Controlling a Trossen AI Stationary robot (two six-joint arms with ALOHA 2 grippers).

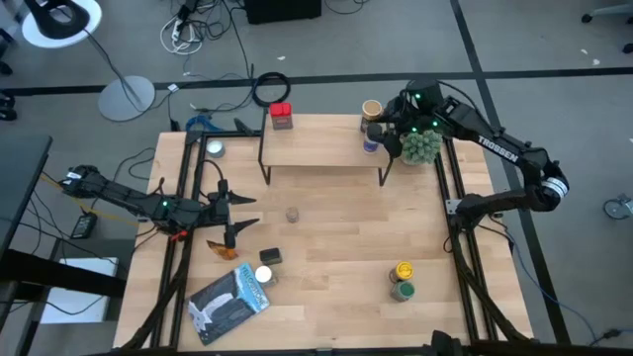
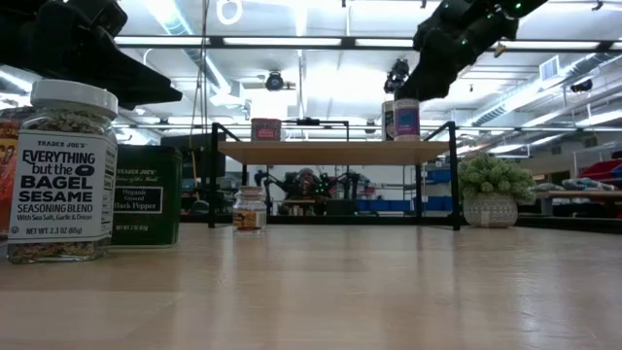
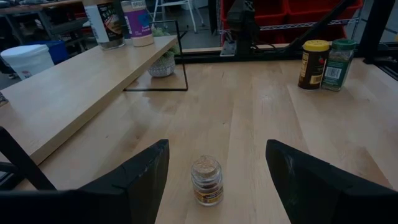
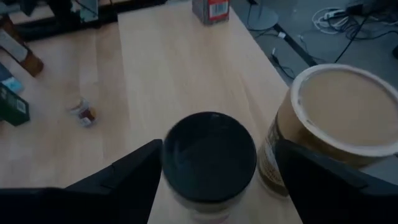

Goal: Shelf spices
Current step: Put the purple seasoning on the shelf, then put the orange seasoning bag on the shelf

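The shelf (image 1: 324,148) stands at the table's far middle on thin black legs. On its left end sits a red tin (image 1: 281,116). On its right end stand a tan-lidded jar (image 4: 339,118) and a dark-lidded jar (image 4: 208,155). My right gripper (image 4: 217,149) hovers open just above the dark-lidded jar, one finger on either side of its lid. My left gripper (image 3: 216,146) waits open at the table's left, level, with a small cork-topped jar (image 3: 206,180) standing on the table a little ahead of its fingers.
A spiky green plant (image 1: 420,146) stands just right of the shelf, beside my right arm. A yellow-lidded jar (image 1: 403,270) and a green-lidded jar (image 1: 402,290) stand near right. A dark tin (image 1: 269,257), a white-lidded jar (image 1: 263,276), an orange packet (image 1: 223,249) and a flat blue-grey packet (image 1: 229,302) lie near left.
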